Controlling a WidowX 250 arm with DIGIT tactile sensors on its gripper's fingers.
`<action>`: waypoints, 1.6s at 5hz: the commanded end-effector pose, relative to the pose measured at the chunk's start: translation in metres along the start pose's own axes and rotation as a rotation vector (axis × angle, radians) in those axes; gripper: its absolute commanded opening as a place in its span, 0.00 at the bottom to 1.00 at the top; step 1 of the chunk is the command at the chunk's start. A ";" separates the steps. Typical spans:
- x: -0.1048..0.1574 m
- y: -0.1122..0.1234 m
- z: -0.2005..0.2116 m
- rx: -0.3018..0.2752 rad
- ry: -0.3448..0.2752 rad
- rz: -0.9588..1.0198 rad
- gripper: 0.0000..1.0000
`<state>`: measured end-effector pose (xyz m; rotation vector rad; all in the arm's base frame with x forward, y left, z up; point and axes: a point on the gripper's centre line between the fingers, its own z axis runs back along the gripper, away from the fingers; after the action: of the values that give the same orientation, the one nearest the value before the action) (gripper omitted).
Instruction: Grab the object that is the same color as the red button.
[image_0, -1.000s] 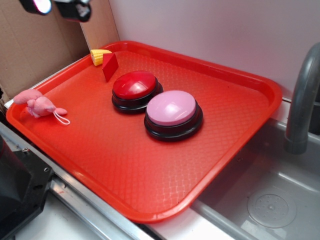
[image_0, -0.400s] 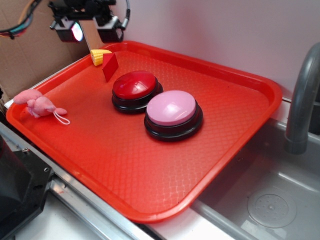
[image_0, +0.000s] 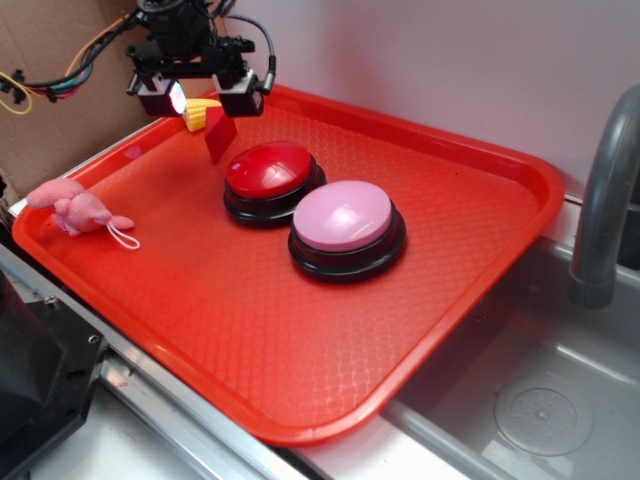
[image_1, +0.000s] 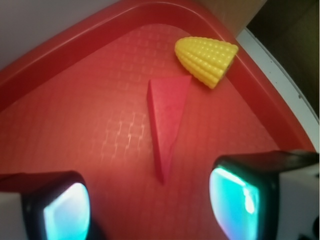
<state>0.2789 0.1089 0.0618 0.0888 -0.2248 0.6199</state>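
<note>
Wrist view shows me the red wedge (image_1: 165, 117) lying flat on the tray (image_1: 75, 65), between the two spread pads (image_1: 65, 210), its narrow tip pointing toward me and its wide end almost touching the yellow corn piece (image_1: 207, 60). My gripper (image_0: 200, 97) hangs open above the tray's far left corner, just left of the red button (image_0: 268, 168).

My worry is how thin the wedge is. If I come down short of the tray, the jaws may close over it and pinch nothing. The tapered sides could also squirt it out sideways. Drifting toward the far end, I could catch the corn instead.
</note>
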 end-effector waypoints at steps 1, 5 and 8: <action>0.027 0.019 -0.024 -0.045 -0.028 0.061 1.00; 0.032 0.017 -0.025 -0.045 -0.027 -0.036 0.00; 0.001 -0.007 0.070 -0.062 0.028 -0.316 0.00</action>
<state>0.2716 0.0861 0.1144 0.0414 -0.1498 0.3098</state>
